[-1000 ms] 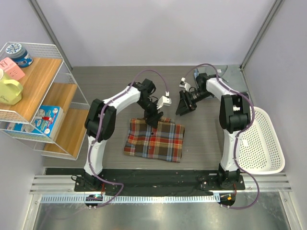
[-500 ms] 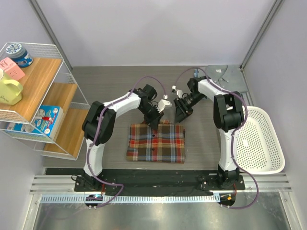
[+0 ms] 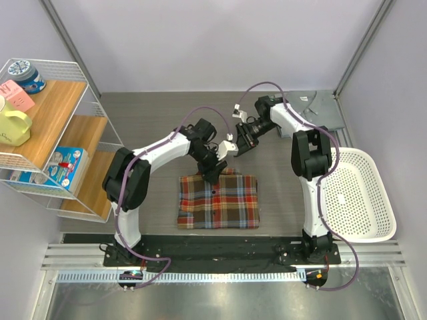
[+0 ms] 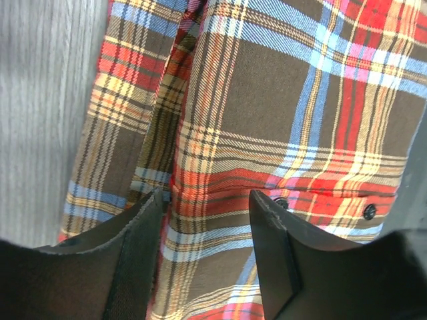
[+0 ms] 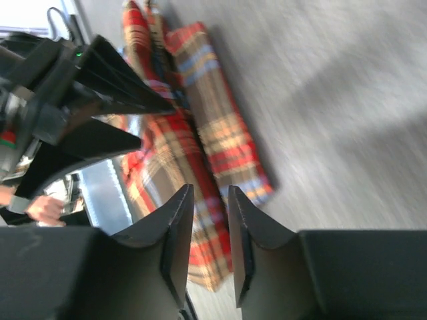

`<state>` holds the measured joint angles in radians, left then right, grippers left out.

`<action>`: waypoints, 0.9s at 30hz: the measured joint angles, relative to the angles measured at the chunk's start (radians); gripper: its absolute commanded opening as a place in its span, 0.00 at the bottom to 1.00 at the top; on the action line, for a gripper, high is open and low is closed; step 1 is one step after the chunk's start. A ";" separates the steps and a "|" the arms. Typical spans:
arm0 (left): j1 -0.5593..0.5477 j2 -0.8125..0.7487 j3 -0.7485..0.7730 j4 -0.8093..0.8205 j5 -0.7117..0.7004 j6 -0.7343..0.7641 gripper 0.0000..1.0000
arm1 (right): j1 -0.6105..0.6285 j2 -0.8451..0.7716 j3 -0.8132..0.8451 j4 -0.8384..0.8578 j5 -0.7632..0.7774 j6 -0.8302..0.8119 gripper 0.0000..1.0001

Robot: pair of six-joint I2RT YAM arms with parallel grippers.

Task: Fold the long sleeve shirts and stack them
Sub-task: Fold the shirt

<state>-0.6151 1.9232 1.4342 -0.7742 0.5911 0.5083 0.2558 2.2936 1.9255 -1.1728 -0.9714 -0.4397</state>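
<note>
The plaid long sleeve shirt (image 3: 218, 201) lies folded into a rectangle at the near middle of the table. My left gripper (image 3: 212, 172) is down at its far edge. In the left wrist view its jaws (image 4: 207, 227) stand open, straddling a raised fold of the plaid shirt (image 4: 280, 100) without clamping it. My right gripper (image 3: 243, 141) hangs above the bare table just beyond the shirt, its jaws (image 5: 210, 200) only narrowly apart with nothing between them. The right wrist view shows the plaid shirt (image 5: 223, 143) and the left gripper (image 5: 100, 87). The grey-blue shirt (image 3: 319, 109) lies flat at the far right corner.
A white mesh basket (image 3: 363, 200) sits at the table's right edge. A wire shelf with wooden boards (image 3: 50, 140) holding cups and boxes stands on the left. Both arms arch over the table's middle.
The left gripper is still at the plaid shirt's far edge. The right gripper has swung left toward the middle and its jaws have narrowed. The shirt now lies squarer.
</note>
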 measured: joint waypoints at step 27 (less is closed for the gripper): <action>-0.006 0.005 0.110 -0.068 -0.003 0.127 0.00 | 0.139 0.225 0.010 -0.101 -0.089 -0.109 0.25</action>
<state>-0.6216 1.9278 1.5444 -0.8417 0.5880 0.6353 0.3950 2.5191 1.9358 -1.2736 -1.0599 -0.5491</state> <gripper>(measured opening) 0.017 0.249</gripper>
